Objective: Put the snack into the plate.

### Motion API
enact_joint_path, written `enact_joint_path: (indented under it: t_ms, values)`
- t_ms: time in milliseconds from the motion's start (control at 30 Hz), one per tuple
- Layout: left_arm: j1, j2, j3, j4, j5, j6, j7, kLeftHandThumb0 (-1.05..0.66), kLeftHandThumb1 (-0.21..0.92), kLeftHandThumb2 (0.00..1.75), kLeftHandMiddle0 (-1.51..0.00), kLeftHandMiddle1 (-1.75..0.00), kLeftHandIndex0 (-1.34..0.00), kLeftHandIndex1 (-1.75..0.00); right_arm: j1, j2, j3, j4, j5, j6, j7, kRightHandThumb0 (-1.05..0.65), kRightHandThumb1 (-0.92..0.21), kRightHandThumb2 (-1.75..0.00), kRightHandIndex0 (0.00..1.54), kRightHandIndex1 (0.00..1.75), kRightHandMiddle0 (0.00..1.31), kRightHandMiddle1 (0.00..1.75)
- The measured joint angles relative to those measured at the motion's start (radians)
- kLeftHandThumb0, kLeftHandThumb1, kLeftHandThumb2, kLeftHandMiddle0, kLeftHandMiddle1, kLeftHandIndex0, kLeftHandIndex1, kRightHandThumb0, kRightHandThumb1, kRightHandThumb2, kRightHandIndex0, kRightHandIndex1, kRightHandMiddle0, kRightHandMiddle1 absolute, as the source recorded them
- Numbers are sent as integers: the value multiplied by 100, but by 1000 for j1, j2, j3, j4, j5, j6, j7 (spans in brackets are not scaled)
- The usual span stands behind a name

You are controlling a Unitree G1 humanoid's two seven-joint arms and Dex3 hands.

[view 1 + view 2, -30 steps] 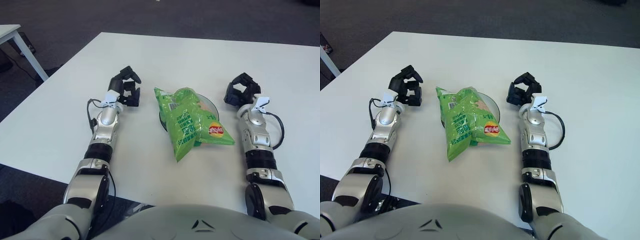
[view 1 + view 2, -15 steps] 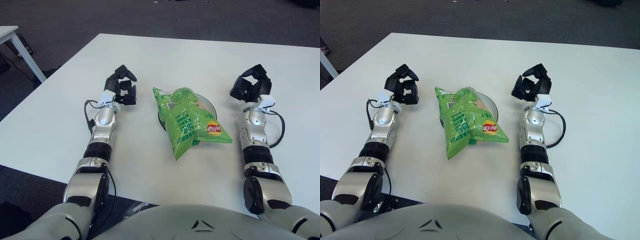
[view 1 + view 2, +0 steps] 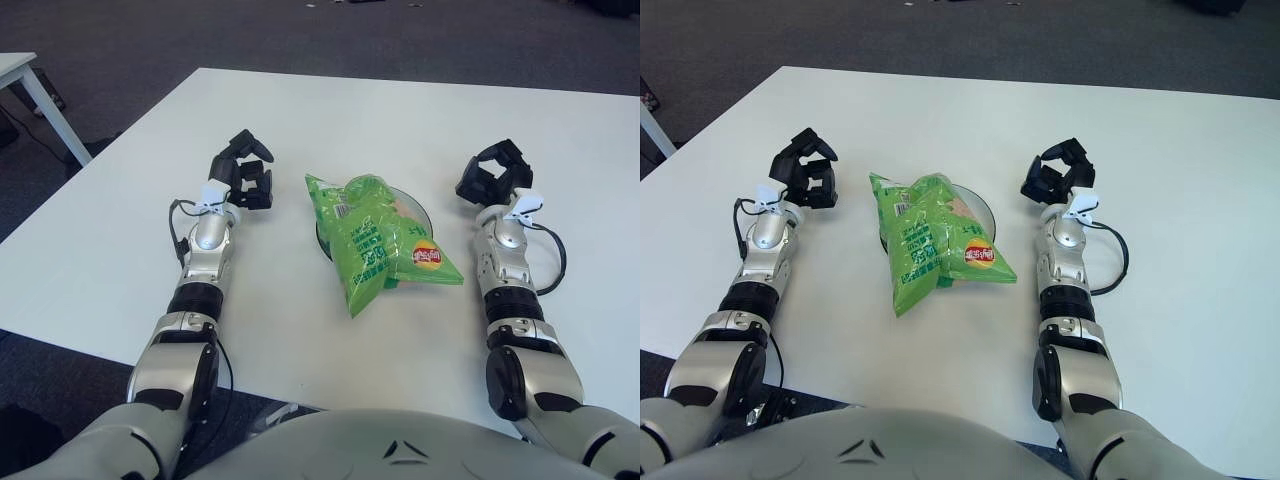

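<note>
Lay across the plate [image 3: 424, 209] at centre frame: the green snack bag [image 3: 378, 243], its lower half spilling onto the white worktop [image 3: 300, 110] toward the bottom of the frame. Unmoved over the last second, so likely delivered already, though overhanging the rim. Right robot hand [image 3: 494, 174], right of centre, dropped back down after a brief lift half a second earlier; fingers curled loosely, gripping nothing, apart from the bag. Left robot hand [image 3: 247, 173], left of centre, shifted slightly upward in the frame, also loosely curled and empty. Looked like withdrawal, with the task essentially finished.
</note>
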Motion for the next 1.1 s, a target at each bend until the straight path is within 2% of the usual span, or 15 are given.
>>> enact_joint_path:
  t_ms: [367, 767, 1100]
  values:
    - [-5, -1, 5, 10, -31, 4, -43, -46, 37, 125, -121, -175, -57, -175, 8, 3, -6, -49, 1, 52, -9, -51, -26, -139, 131, 175, 66, 175]
    - [8, -10, 22, -28, -138, 156, -145, -46, 36, 126, -127, -175, -58, -175, 31, -6, 12, -88, -31, 94, -12, -48, -33, -130, 127, 175, 60, 175]
    - [9, -22, 26, -35, -151, 204, -162, -46, 37, 125, -127, -175, -57, -175, 60, -28, 54, -132, -88, 149, -8, -48, -34, -129, 127, 175, 59, 175]
